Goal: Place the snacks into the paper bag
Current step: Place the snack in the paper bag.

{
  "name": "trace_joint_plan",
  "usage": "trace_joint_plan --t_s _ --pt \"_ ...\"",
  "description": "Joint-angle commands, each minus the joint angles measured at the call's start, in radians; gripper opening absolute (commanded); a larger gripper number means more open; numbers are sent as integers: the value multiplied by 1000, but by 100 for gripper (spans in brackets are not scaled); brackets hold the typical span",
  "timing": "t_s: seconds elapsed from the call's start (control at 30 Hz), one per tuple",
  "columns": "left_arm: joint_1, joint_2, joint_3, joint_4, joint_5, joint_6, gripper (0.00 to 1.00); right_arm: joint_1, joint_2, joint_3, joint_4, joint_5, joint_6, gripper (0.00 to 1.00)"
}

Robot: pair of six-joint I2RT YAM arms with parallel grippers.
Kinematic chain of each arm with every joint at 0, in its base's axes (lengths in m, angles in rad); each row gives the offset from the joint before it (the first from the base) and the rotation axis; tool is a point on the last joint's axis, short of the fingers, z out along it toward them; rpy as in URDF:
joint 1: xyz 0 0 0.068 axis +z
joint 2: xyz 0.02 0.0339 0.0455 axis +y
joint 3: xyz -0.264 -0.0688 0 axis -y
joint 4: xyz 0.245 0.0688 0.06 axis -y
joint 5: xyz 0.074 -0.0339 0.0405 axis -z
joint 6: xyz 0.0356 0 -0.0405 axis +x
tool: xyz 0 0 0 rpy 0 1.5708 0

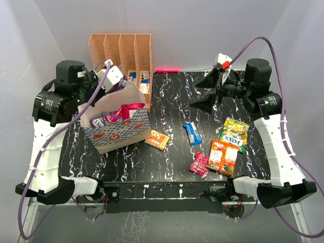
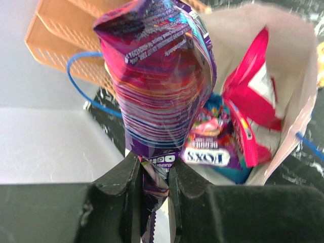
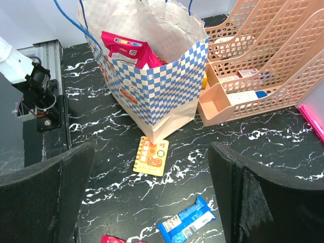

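Note:
My left gripper is shut on the bottom seam of a purple packet, held just over the open mouth of the paper bag. Inside the bag lie a magenta packet and another purple snack. On the table lie an orange packet touching the bag's foot, a blue bar, a green-yellow packet, an orange-white packet and a pink one. My right gripper hangs open above the table's middle, empty.
A peach perforated file rack stands right behind the bag, with small boxes in its slots. A pink strip lies at the table's far edge. Grey walls close in on three sides.

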Motion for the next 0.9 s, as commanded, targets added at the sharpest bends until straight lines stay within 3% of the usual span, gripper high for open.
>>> trace_joint_plan --t_s 0.0,0.37,0.63,0.87 --pt "1 -8 -35 -106 -155 47 0 -6 0 3 20 7 -10 98" --pt "1 -6 -226 -129 -308 32 0 -6 -6 -9 20 14 -13 98" --pt "0 16 -333 -58 -304 25 4 -7 -14 -13 11 30 -22 99" --pt "1 60 -376 -43 -289 17 16 -7 -21 -20 9 38 -26 99"
